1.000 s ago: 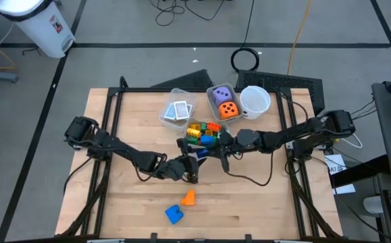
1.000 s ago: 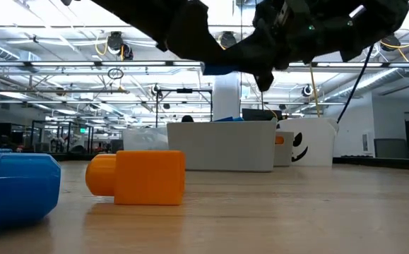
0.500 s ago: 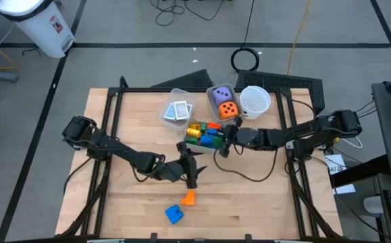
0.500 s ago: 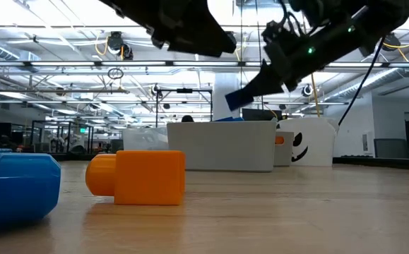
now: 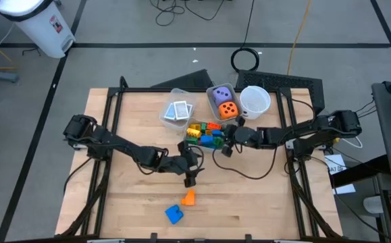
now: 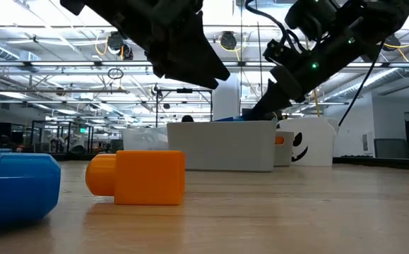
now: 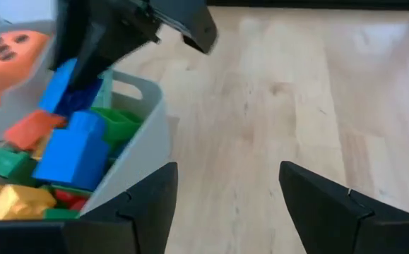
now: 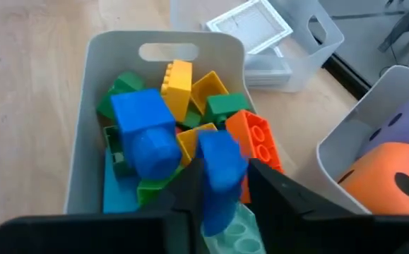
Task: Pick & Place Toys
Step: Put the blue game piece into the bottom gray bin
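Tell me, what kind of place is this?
Probably a robotics lab or workshop in a big open hall. Two arms work at a wooden table on a taped concrete floor, cables trail across it, and bare ceiling trusses span the room behind.

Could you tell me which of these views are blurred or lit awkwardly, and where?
Left wrist view: the bin of blocks and the right claw above it are soft. Low view: bright ceiling lights leave both arms as dark silhouettes, and the near blue block is blurred. Right wrist view: the held blue block is blurred.
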Action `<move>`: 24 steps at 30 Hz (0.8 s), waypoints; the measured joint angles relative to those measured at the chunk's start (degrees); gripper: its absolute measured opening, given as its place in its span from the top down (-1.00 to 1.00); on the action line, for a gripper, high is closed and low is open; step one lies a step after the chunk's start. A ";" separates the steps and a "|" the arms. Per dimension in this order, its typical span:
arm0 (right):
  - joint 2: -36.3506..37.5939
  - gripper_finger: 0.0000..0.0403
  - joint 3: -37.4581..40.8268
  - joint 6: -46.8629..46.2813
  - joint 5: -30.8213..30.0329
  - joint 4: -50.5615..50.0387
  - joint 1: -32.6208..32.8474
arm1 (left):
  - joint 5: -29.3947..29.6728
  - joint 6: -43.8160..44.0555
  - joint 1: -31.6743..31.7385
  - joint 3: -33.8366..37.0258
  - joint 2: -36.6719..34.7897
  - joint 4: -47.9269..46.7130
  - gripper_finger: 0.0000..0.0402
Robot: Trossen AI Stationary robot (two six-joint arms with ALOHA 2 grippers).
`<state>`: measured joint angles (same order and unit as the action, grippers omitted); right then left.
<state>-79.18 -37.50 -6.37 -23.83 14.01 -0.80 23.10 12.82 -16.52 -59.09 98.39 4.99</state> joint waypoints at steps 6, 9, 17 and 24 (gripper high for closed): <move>0.77 0.21 0.00 0.04 -0.04 0.96 0.92 | -3.17 0.92 -0.41 0.00 0.00 -0.01 -0.27; 1.94 0.02 0.00 1.43 -0.08 1.55 1.71 | -4.54 0.96 -0.57 0.00 0.00 -0.04 -0.27; 7.30 -0.21 0.00 2.58 -0.08 1.53 4.78 | -20.89 -5.81 -5.97 -0.04 -0.37 -1.65 -0.27; 8.63 -0.17 0.00 2.58 -0.01 1.51 6.64 | -24.26 -7.63 -15.98 -0.02 -0.09 -9.76 -0.27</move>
<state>-70.54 -37.50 -3.79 -23.85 15.52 5.85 -1.16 5.19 -32.49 -59.11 98.30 -4.77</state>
